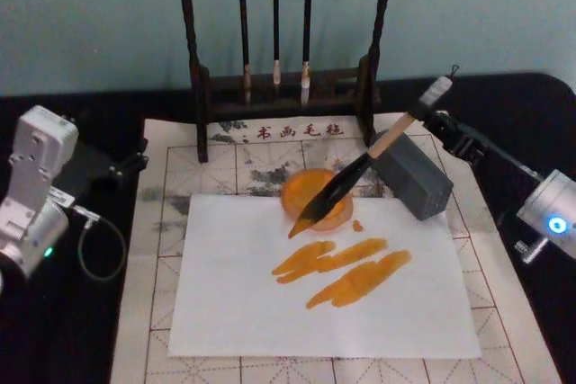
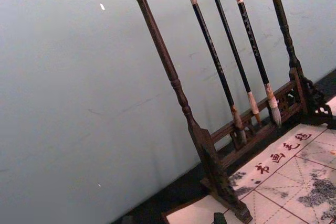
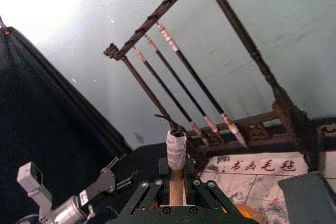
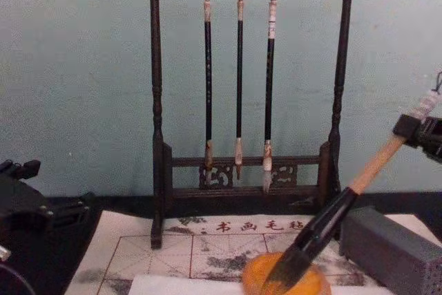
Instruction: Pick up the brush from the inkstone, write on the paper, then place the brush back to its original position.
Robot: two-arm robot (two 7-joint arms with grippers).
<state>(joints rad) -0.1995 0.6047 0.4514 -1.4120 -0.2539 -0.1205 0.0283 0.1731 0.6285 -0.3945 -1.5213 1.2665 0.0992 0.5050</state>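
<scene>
head view: right end effector grips brush top

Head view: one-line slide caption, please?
Right gripper holds the brush, bristles over the inkstone; orange strokes cross the paper; left gripper parked at left.

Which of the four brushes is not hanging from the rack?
The thick pale-handled brush, tilted in the right claw; the three thin brushes hang upright.

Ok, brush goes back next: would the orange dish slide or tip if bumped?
Probably slides rather than tips: the inkstone is low and wide. It looks small, so the brush in the right gripper, pressing sideways, might scoot it.
</scene>
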